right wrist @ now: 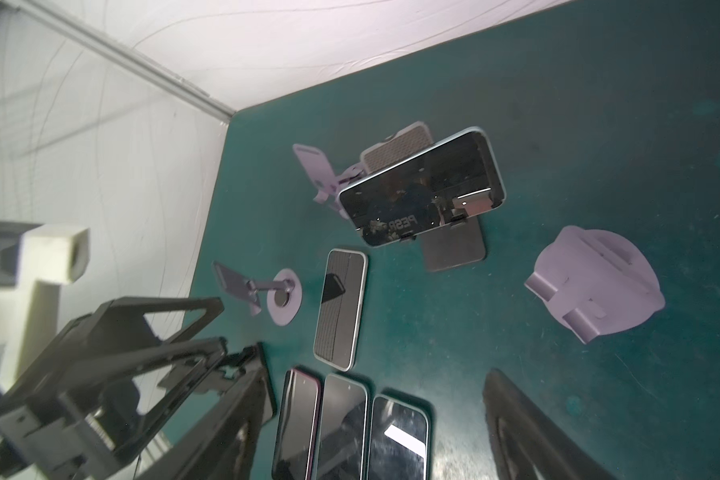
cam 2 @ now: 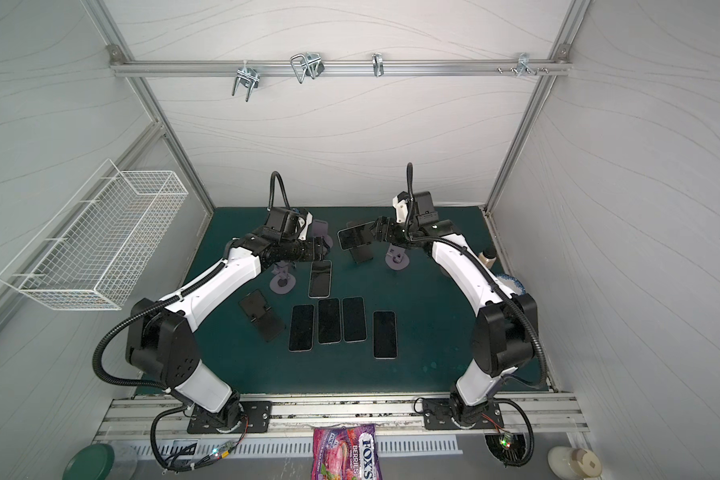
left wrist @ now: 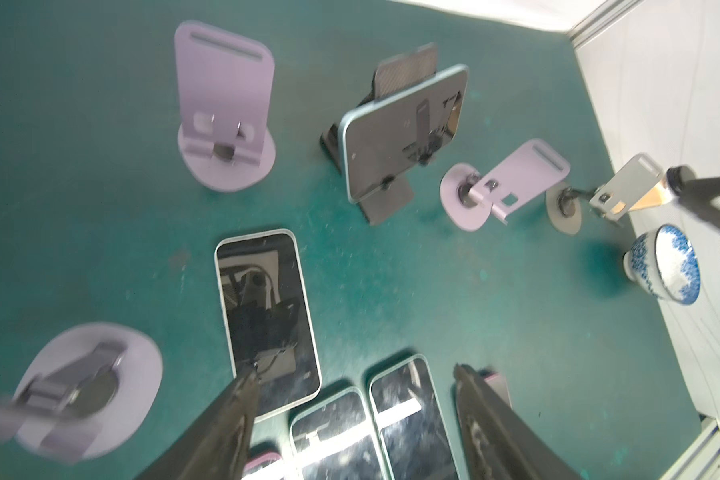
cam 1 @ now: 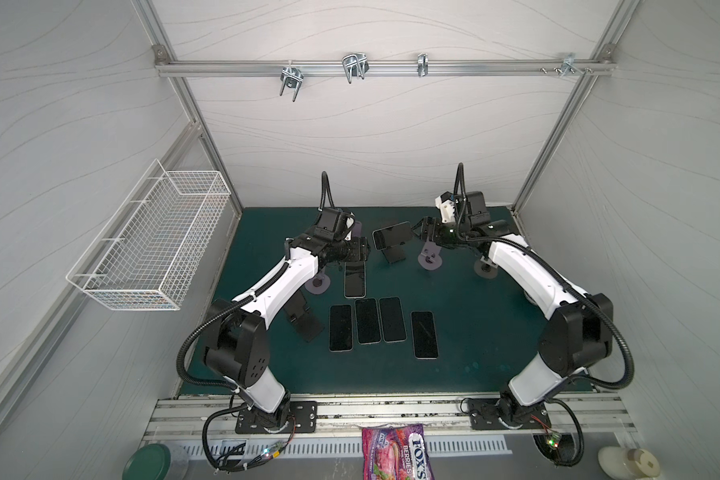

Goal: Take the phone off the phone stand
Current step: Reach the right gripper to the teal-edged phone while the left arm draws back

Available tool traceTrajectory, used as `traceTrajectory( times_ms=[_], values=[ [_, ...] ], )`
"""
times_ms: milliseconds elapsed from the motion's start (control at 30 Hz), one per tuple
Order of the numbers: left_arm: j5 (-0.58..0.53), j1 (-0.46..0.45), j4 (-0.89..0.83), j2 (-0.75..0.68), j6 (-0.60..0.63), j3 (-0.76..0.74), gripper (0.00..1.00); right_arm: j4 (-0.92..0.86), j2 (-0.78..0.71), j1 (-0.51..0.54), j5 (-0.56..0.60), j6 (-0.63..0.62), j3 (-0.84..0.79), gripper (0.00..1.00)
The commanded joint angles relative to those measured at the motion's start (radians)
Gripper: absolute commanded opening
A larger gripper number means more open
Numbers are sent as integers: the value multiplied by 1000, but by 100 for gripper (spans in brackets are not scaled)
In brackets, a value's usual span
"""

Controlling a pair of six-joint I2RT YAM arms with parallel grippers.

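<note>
The blue-edged, black-screened phone (cam 1: pixel 393 235) is leant sideways on the dark folding phone stand (cam 1: pixel 395 255). Beside that stand the right gripper (cam 1: pixel 420 231) is held wide and empty, seemingly to take the phone's end; the left gripper (left wrist: pixel 355 371) is likewise.

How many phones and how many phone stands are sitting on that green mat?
phones lying flat: 5
phone on a stand: 1
black stands: 2
round-based stands: 4
Total: 12
</note>
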Motion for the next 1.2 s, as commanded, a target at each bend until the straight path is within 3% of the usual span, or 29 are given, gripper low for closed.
traceTrajectory(
  times_ms=[0,300,733,1167],
  values=[
    [31,-4,90,38,2,52,75,73,36,2,70,85,20,83],
    [50,-4,130,134,25,90,73,146,115,17,162,298,29,84],
    [48,-2,126,121,9,26,73,317,245,46,206,614,39,91],
    [46,21,66,110,24,65,74,402,335,59,267,777,40,92]
  ],
)
